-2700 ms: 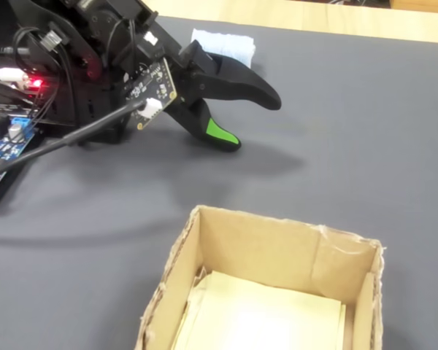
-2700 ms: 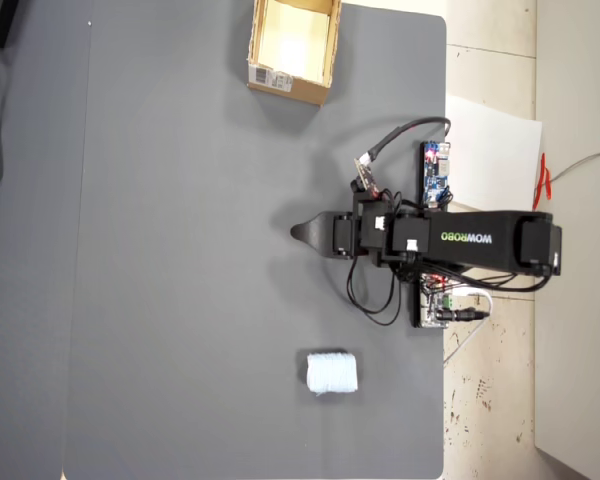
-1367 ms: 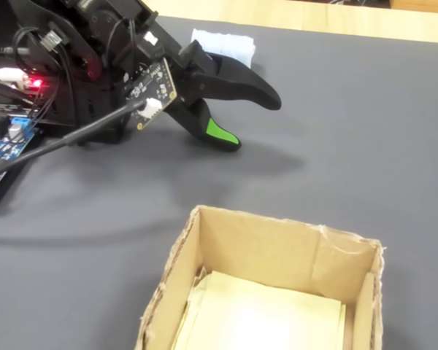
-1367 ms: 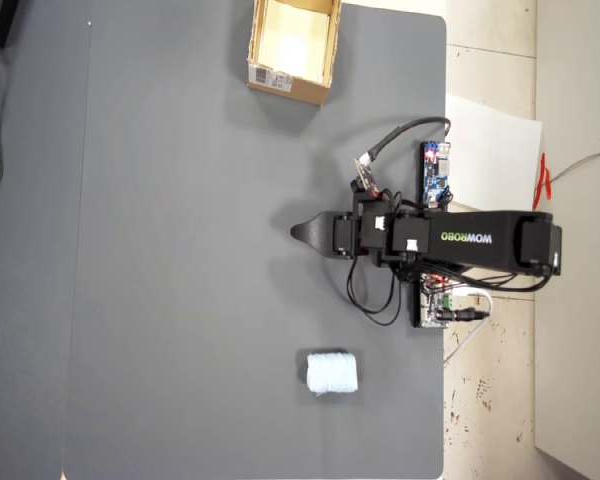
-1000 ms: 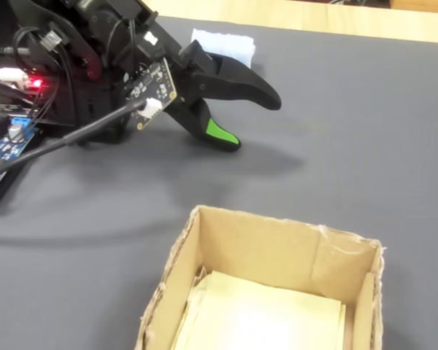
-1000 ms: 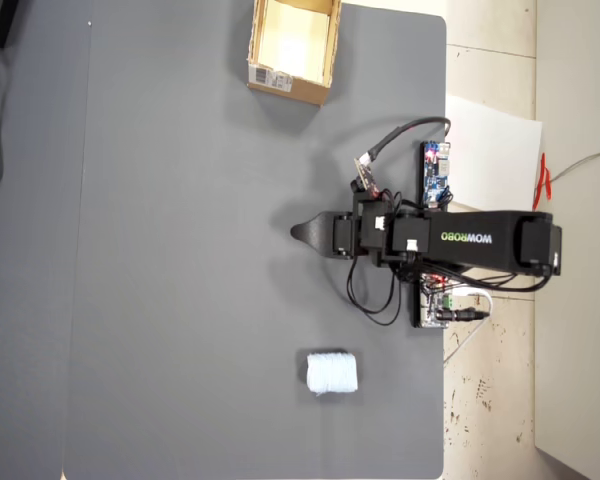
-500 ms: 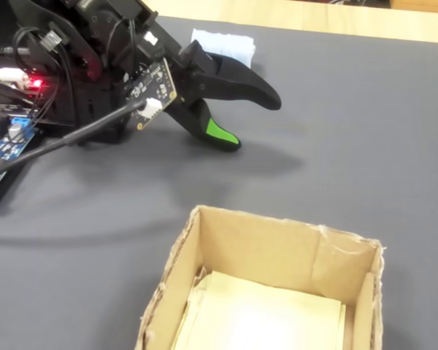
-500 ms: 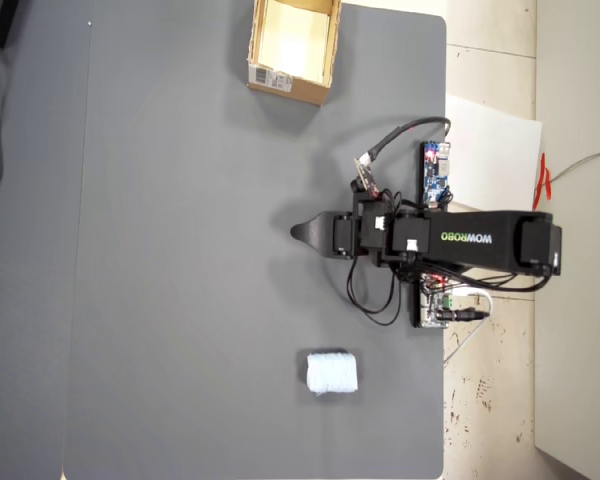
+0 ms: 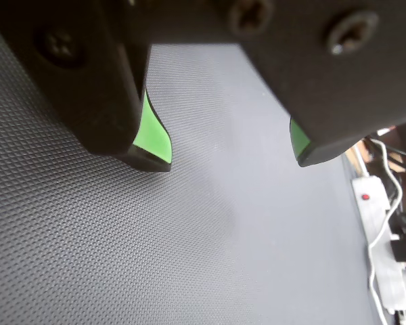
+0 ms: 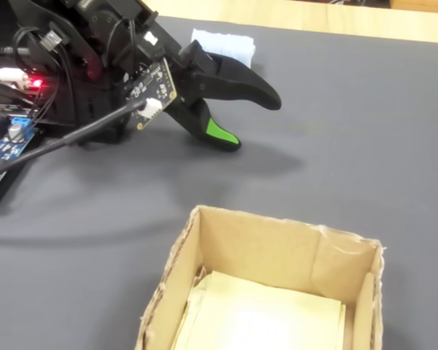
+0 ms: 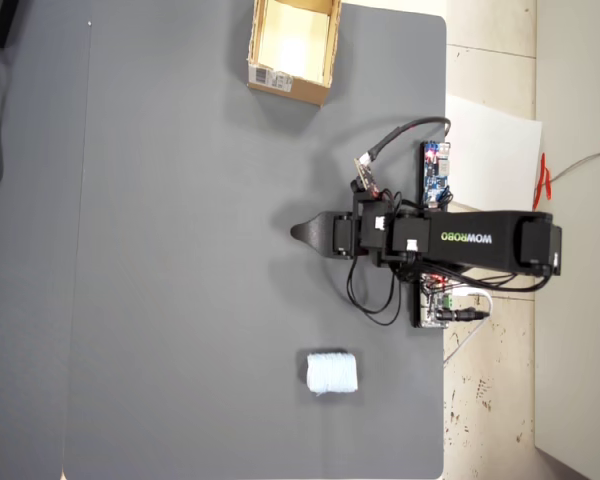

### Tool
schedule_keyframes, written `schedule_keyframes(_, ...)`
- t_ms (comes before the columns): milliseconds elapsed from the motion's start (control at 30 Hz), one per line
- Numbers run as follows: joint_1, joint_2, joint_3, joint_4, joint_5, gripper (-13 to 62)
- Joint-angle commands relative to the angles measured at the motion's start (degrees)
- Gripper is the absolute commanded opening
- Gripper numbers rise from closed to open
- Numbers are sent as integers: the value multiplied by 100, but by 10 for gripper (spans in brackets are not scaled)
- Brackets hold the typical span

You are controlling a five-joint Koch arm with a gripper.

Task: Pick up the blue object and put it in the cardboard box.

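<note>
My gripper (image 9: pixel 233 159) hangs over bare grey mat (image 9: pixel 210 257), jaws apart, nothing between; green pads (image 9: pixel 152 132) face each other across clear gap. In fixed view my gripper (image 10: pixel 254 120) points right, tips low near mat, gap visible between jaws. Blue object (image 11: pixel 331 372) lies on mat in overhead view, well apart from my gripper (image 11: pixel 298 232), near bottom of that view. Cardboard box (image 11: pixel 291 82) sits at top edge, open side up, label on outer wall, well apart from both.
</note>
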Motion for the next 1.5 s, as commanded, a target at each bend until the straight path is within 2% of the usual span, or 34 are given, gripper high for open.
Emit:
schedule_keyframes(0, -26, 475, 193, 615, 88, 337)
schedule_keyframes(233, -158, 475, -53, 914, -9, 333)
schedule_keyframes(467, -703, 475, -1204, 2689, -932, 333)
schedule_keyframes(700, -1134, 483, -2145, 3885, -949, 337)
schedule_keyframes(1033, -2628, 475, -3894, 5774, -976, 332)
schedule_keyframes(1267, -3823, 316, -4755, 5871, 9, 330)
schedule_keyframes(1367, -4570, -88, -5159, 5792, 1714, 330)
schedule_keyframes(1467, -4931, -352, -5256, 5792, 2320, 330)
